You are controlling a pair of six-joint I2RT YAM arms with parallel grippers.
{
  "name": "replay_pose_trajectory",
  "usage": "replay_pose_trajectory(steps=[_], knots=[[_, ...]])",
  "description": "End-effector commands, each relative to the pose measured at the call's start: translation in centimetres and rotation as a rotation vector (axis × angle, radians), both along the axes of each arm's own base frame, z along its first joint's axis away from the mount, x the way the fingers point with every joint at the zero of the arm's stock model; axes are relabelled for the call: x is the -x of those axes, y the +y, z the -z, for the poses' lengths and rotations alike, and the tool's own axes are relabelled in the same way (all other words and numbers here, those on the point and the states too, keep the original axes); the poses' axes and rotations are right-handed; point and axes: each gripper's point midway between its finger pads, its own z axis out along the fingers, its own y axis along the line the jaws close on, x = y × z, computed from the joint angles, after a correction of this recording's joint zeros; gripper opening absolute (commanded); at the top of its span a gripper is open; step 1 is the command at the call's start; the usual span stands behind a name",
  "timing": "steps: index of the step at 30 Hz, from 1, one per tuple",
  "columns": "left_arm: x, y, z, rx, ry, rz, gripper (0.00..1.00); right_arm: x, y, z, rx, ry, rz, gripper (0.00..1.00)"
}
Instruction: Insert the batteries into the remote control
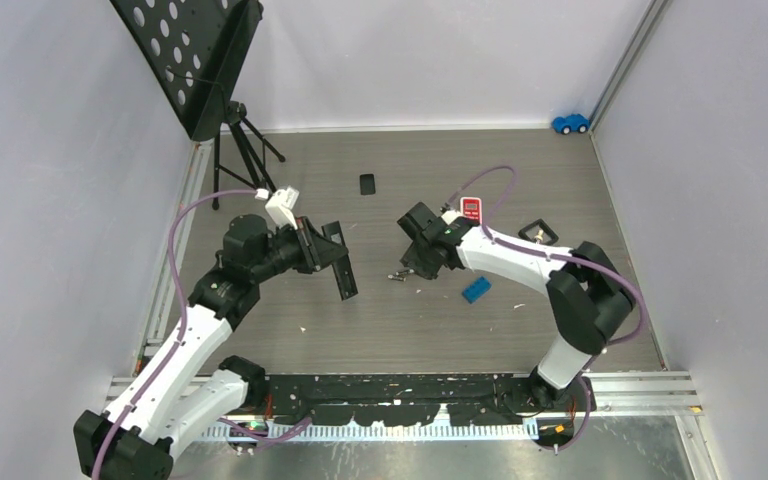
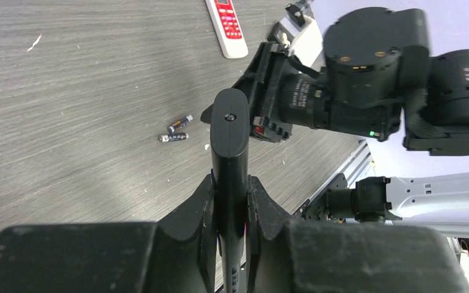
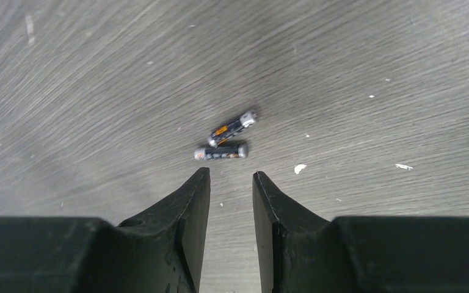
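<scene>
A grey wood-grain table (image 1: 410, 330) between pale walls carries two dark batteries (image 3: 221, 152) with silver ends, lying close together at an angle, near a blue block (image 1: 477, 289) and a white remote with a red face (image 1: 471, 209). The right gripper (image 3: 231, 183) hangs low with its tips just short of them, jaws parted by a narrow gap and holding nothing. The left gripper (image 2: 229, 183) is clamped on a black remote control (image 2: 230, 131), held off the table.
</scene>
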Motion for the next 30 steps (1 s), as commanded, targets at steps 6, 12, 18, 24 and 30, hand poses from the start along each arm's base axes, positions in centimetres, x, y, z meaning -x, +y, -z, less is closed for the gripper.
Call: replay_pose_trajectory(steps=[6, 12, 18, 24, 30], knots=[[0.8, -0.6, -2.3, 0.092, -0.068, 0.035, 0.0, -1.6, 1.3, 2.7, -0.009, 0.075, 0.165, 0.37], [1.1, -0.6, -2.0, 0.093, -0.062, 0.042, 0.0, -2.2, 1.6, 4.2, 0.019, 0.092, 0.174, 0.37], [1.1, -0.7, -2.0, 0.1, -0.057, 0.047, 0.0, -2.8, 1.3, 4.3, 0.052, 0.1, 0.189, 0.37], [1.4, -0.6, -2.5, 0.106, -0.073, 0.046, 0.0, -2.6, 0.9, 4.9, 0.072, 0.173, 0.181, 0.3], [1.8, -0.4, -3.1, 0.116, -0.09, 0.042, 0.0, -1.6, 0.7, 5.6, 0.081, 0.261, 0.169, 0.28]])
